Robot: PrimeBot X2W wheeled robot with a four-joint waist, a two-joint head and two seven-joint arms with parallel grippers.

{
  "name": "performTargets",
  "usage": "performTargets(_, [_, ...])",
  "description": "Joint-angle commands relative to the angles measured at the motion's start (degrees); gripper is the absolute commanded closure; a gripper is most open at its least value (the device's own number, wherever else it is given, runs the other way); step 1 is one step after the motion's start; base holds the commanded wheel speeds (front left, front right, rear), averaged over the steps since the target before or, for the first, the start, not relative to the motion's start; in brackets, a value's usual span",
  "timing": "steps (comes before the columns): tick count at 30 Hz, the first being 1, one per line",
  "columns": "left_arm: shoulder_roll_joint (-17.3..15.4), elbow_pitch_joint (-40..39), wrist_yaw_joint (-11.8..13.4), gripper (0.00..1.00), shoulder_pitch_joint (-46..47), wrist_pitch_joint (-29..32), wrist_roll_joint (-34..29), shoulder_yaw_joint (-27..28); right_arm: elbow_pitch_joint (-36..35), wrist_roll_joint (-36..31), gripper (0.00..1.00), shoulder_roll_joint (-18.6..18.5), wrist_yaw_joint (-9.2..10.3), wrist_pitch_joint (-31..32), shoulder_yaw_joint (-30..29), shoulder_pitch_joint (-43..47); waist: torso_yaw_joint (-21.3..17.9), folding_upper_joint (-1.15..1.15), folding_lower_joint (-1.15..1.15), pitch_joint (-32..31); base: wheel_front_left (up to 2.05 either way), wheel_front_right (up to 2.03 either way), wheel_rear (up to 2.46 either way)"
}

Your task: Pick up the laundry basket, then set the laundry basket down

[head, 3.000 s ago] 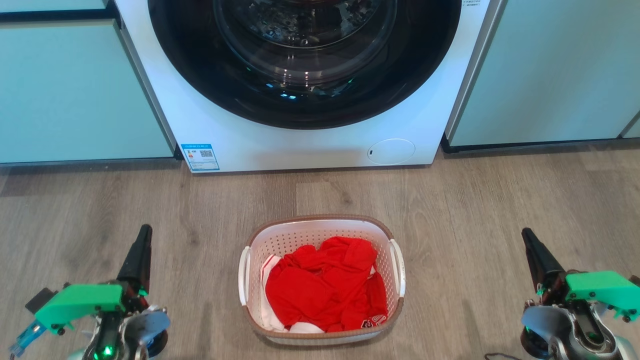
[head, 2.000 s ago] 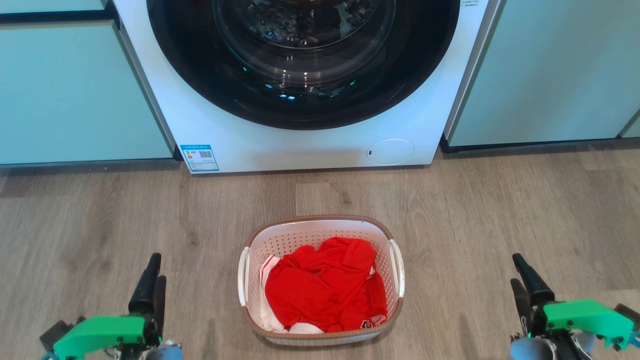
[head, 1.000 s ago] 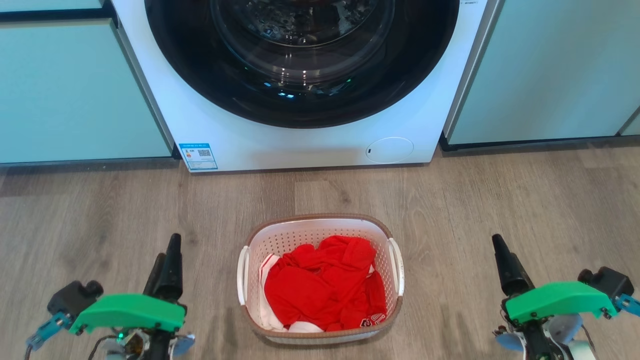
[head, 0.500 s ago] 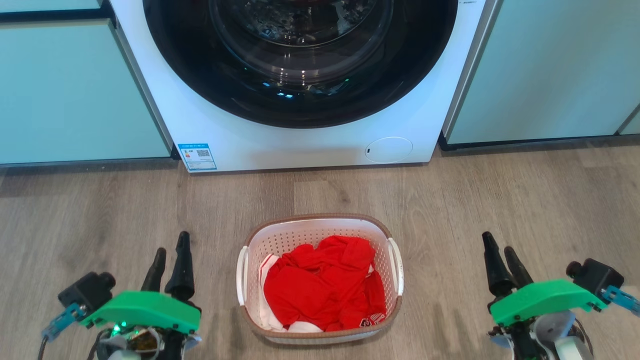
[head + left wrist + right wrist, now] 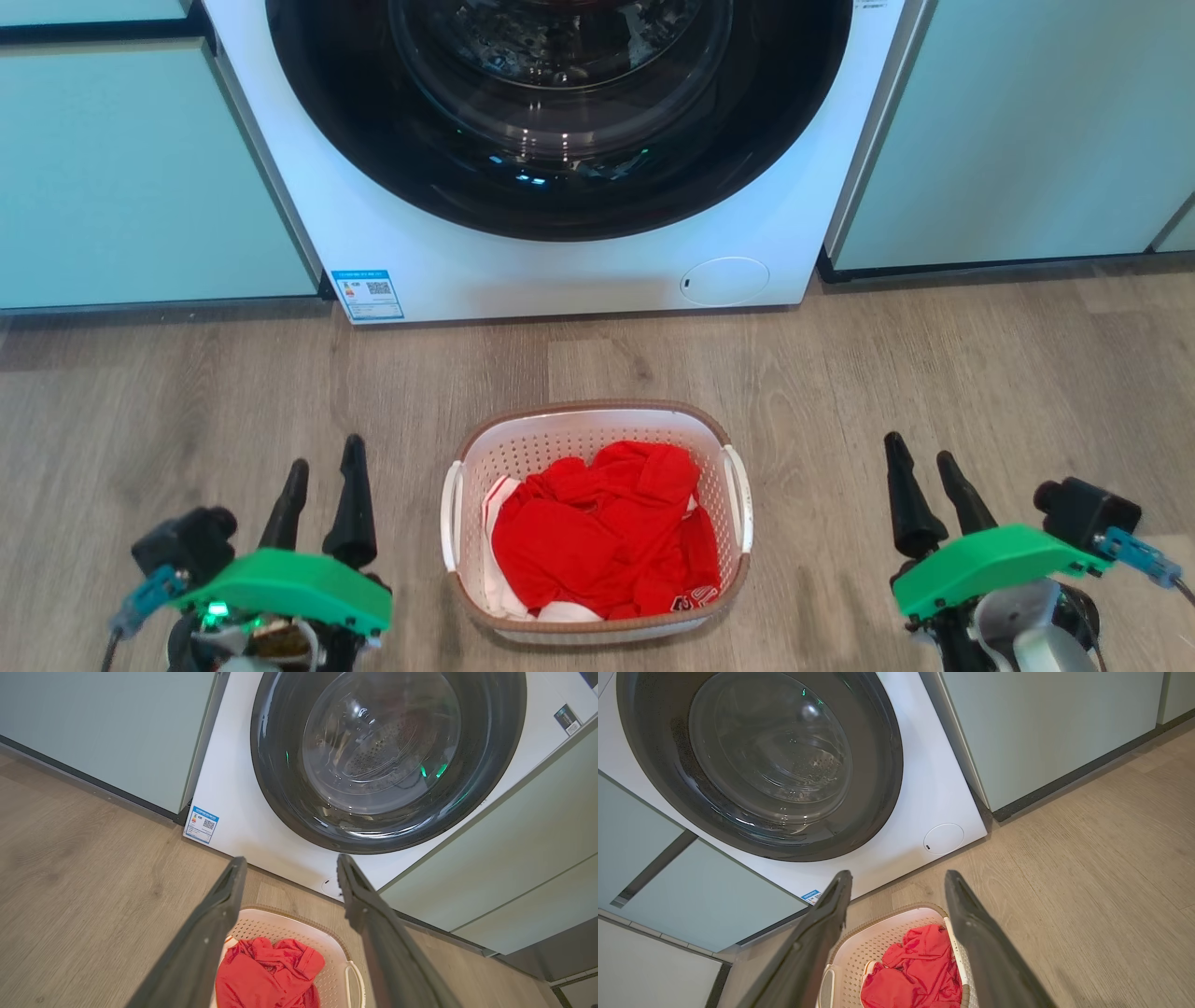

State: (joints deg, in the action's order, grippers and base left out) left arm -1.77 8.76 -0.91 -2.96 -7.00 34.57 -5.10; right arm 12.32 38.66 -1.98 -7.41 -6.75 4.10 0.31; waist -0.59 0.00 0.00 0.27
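"Laundry basket (image 5: 551, 448): where does it stand, and how near are the arms?"

"Nearest the robot, the left pincer (image 5: 325, 459) and the right pincer (image 5: 920, 448) hang low over the floor (image 5: 187, 401), one on each side of the basket and apart from it, each with its two fingers spread and nothing between them. The basket sits upright on the floor between them, its handled sides toward the pincers."

"How will it handle?"

"Probably light. The perforated plastic walls look thin and may flex if squeezed, so pinching a wall seems unwise. The red clothes (image 5: 607, 546) inside lie loose below the rim (image 5: 597, 407) and should add little weight."

"Where should the robot take hold, then?"

"At the white handles: the left handle (image 5: 452, 516) for the left pincer, the right handle (image 5: 744, 499) for the right. They are narrow, smooth loops just outside the brown rim, so a finger would have to slip under each. Smooth plastic may slide; both sides should rise together and level."

"Anything beyond?"

"The washing machine (image 5: 560, 280) stands farther off, its dark round door facing the robot, a strip of floor between it and the basket. A straight lift looks unobstructed."
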Motion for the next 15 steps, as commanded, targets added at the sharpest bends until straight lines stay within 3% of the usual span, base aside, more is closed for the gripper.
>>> performTargets(1, [-0.82,-1.58,0.20,0.00,1.12,-0.87,-2.10,0.72,-2.01,-2.06,0.00,-0.55,-0.05,-1.12,1.39,-2.97,-0.01,0.00,0.00,-0.04,0.00,0.00,0.00])
performTargets(15, [-0.92,-1.02,0.40,0.00,0.24,-3.22,-11.55,-0.08,-2.18,-10.97,0.00,-0.67,-0.06,-3.47,3.34,-2.83,-0.20,0.00,0.00,-0.28,0.00,0.00,0.00])
